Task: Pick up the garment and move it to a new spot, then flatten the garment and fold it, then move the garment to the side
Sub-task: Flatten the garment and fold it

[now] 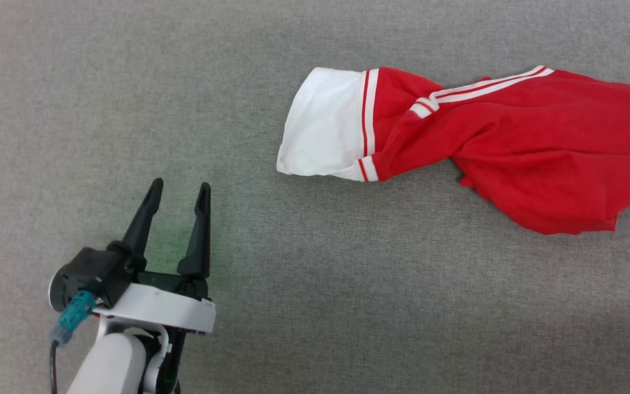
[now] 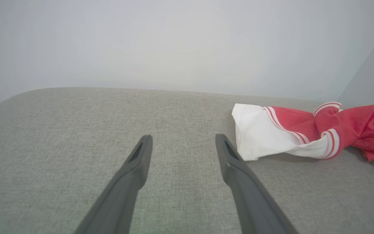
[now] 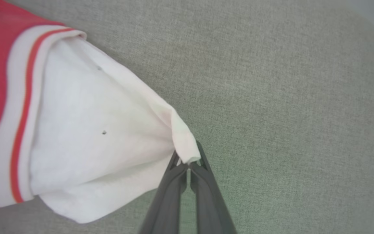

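Grey cushion point(image 1: 315, 317) | garment point(image 1: 512, 137) twisted, 2 o'clock | right gripper point(image 3: 188, 161) clamped on its white corner | left gripper point(image 1: 178, 194) wide open, empty, 7 o'clock | step: pickup, likely; next: release.

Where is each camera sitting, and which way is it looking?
Head: up high, looking down at the grey surface and garment; left gripper shows.
Left wrist: looks along its open fingers across the grey surface toward the wall.
Right wrist: looks along the right gripper, pinching the garment.
All three share the garment.
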Tool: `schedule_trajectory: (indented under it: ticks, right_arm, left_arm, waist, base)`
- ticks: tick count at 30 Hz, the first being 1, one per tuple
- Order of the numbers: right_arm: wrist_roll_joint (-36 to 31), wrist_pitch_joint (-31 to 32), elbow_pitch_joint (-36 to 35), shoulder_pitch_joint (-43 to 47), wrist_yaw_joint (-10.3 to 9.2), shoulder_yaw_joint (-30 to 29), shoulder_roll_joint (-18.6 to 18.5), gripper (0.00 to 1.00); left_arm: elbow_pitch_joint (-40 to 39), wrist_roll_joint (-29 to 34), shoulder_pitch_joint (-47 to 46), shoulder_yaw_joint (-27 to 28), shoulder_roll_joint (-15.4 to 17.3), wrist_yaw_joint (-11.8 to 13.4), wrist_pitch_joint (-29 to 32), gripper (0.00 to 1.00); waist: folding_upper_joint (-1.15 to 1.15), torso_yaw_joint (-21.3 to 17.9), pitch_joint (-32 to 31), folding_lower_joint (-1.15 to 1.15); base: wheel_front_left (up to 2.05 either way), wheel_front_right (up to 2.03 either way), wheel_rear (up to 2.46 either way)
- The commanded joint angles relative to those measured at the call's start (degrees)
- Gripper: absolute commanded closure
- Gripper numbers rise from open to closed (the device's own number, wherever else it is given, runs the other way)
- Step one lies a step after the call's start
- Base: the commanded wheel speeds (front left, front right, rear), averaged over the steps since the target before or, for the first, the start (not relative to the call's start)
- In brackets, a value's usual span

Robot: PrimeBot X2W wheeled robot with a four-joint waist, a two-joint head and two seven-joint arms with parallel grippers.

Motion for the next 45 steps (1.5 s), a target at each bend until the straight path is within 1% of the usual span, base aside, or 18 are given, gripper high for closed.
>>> schedule_trajectory:
  ticks: [1,5,6,7,8,11,13,14,18,20,23,25,29,33,36,39,43,45]
  right_arm:
    - [-0.9,-0.9,0.4,1.4,-0.08,-1.2,-0.2,1.00]
    - [-1.9,-2.5,1.0,2.3,-0.08,-2.7,1.1,1.00]
    - [-2.1,-3.1,1.3,2.4,-0.08,-3.1,1.3,0.87]
    - [-2.6,-3.8,1.4,2.7,-0.08,-3.3,1.6,0.56]
    - [-2.8,-4.8,1.4,3.0,-0.08,-3.7,1.9,0.00]
    - [-3.2,-8.3,1.0,3.9,-0.08,-5.4,2.5,0.00]
    - [-3.7,-11.4,0.0,4.9,-0.08,-6.8,2.2,0.00]
    - [-3.7,-11.4,0.0,4.9,-0.08,-6.8,2.2,0.00]
    - [-4.4,-19.7,-4.2,8.5,-0.07,-10.3,2.7,0.00]
    - [-5.2,-24.2,-7.7,11.1,-0.07,-12.0,4.2,0.00]
    - [-6.0,-30.1,-13.4,15.8,-0.07,-14.2,7.7,0.00]
    - [-7.7,-32.9,-16.9,18.7,-0.07,-15.1,10.4,0.00]
    - [-10.2,-37.1,-23.2,24.1,-0.07,-17.1,16.7,0.00]
    - [-12.5,-38.2,-28.3,28.3,-0.07,-18.5,22.0,0.00]
    - [-14.2,-37.7,-31.0,30.7,-0.07,-19.1,24.5,0.00]
    - [-15.9,-37.2,-32.7,31.8,-0.07,-19.9,25.6,0.00]
    - [-18.0,-36.5,-34.3,32.3,-0.07,-20.0,26.9,0.00]
    - [-18.6,-36.1,-35.1,32.3,-0.07,-19.9,27.2,0.00]
  left_arm:
    - [-0.2,0.4,0.1,0.1,0.4,-0.2,0.3,0.00]
    - [-0.3,0.3,-0.1,0.2,0.8,0.1,0.6,0.00]
    - [-0.3,0.4,-0.1,0.1,1.0,0.2,0.8,0.00]
    - [-0.3,0.4,-0.2,0.1,1.2,0.2,0.8,0.00]
    - [-0.4,0.5,-0.3,-0.1,1.4,0.1,1.0,0.00]
    - [-0.9,0.3,-0.5,-0.2,2.1,-0.5,1.7,0.00]
    - [-1.4,0.3,-0.7,-0.3,3.1,-1.0,2.6,0.00]
    - [-1.4,0.3,-0.7,-0.3,3.1,-1.0,2.6,0.00]
    - [-3.4,1.2,-2.1,-0.4,6.7,-2.5,5.6,0.00]
    - [-4.8,0.9,-2.8,-0.5,8.6,-3.6,7.8,0.00]
    - [-6.9,-0.1,-4.5,-1.2,12.2,-5.8,12.0,0.00]
    - [-8.1,-0.8,-5.9,-2.7,15.4,-7.1,15.8,0.00]
    - [-10.0,-6.1,-10.4,-8.2,21.0,-8.4,25.0,0.00]
    - [-11.6,-14.6,-16.4,-18.1,27.8,-8.4,33.9,0.00]
    - [-11.0,-20.0,-20.6,-25.6,32.0,-8.4,40.8,0.00]
    - [-10.3,-23.8,-24.8,-32.1,34.7,-8.4,45.4,0.00]
    - [-7.9,-26.6,-29.2,-38.1,36.4,-8.4,46.7,0.00]
    - [-6.4,-27.3,-31.5,-40.4,36.8,-8.4,46.1,0.00]
  waist:
    - [0.00,-0.2,0.1,0.00]
    - [0.00,-0.6,-0.1,0.00]
    - [0.00,-0.7,-0.3,0.00]
    - [0.00,-0.8,-0.5,0.00]
    - [0.00,-0.9,-0.8,0.00]
    - [0.00,-1.3,-1.9,0.00]
    - [0.00,-1.7,-2.7,0.00]
    - [0.00,-1.7,-2.7,0.00]
    - [0.00,-2.7,-4.5,0.00]
    - [0.00,-3.7,-5.5,0.00]
    - [0.00,-5.5,-6.7,0.00]
    - [0.00,-6.9,-7.2,0.00]
    - [0.00,-9.2,-7.9,0.00]
    - [0.00,-11.7,-7.7,0.00]
    - [0.00,-13.7,-7.2,0.00]
    - [0.00,-15.4,-6.6,0.00]
    - [0.00,-17.4,-5.7,0.00]
    - [0.00,-18.1,-5.1,0.00]
  base:
    - [0.00,0.00,0.00]
    - [0.00,0.00,0.00]
    - [0.00,0.00,0.00]
    - [0.00,0.00,0.00]
    - [0.00,0.00,0.00]
    - [0.00,0.00,0.00]
    - [0.00,0.00,0.00]
    - [0.00,0.00,0.00]
    - [0.00,0.00,0.00]
    - [0.00,0.00,0.00]
    - [0.00,0.00,0.00]
    - [0.00,0.00,0.00]
    - [0.00,0.00,0.00]
    - [0.00,0.00,0.00]
    - [0.00,0.00,0.00]
    - [0.00,0.00,0.00]
    - [0.00,0.00,0.00]
    - [0.00,0.00,0.00]
